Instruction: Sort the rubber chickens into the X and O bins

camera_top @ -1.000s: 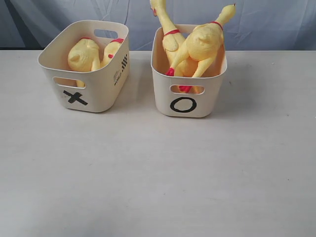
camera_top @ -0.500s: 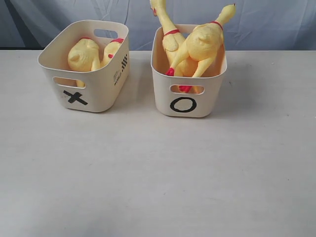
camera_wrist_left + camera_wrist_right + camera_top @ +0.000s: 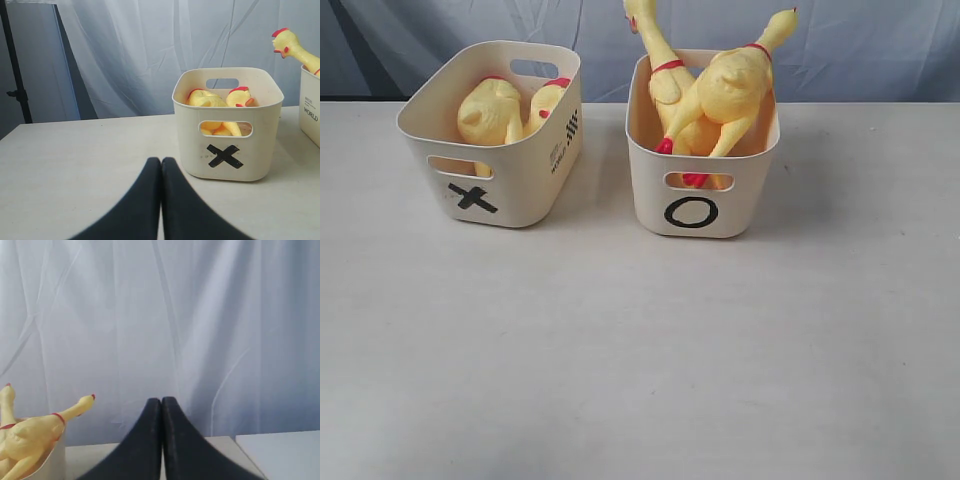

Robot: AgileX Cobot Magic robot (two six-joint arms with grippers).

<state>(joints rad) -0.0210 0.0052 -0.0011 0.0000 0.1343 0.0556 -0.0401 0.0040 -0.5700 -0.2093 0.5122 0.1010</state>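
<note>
Rubber chickens [image 3: 730,85] fill X bin [image 3: 525,185] and O bin [image 3: 745,210], apart from closed left pincer [image 3: 161,167] and right pincer [image 3: 161,407].

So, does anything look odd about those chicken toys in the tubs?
Only mildly: the two yellow rubber chickens in the cream plastic O tub poke far above its rim, tilted. The pair in the X tub sits lower. Nothing spilled.

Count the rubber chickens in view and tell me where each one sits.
4. In the X bin: a left chicken and a right chicken. In the O bin: an upright chicken and a leaning chicken. Others could be hidden underneath.
</note>
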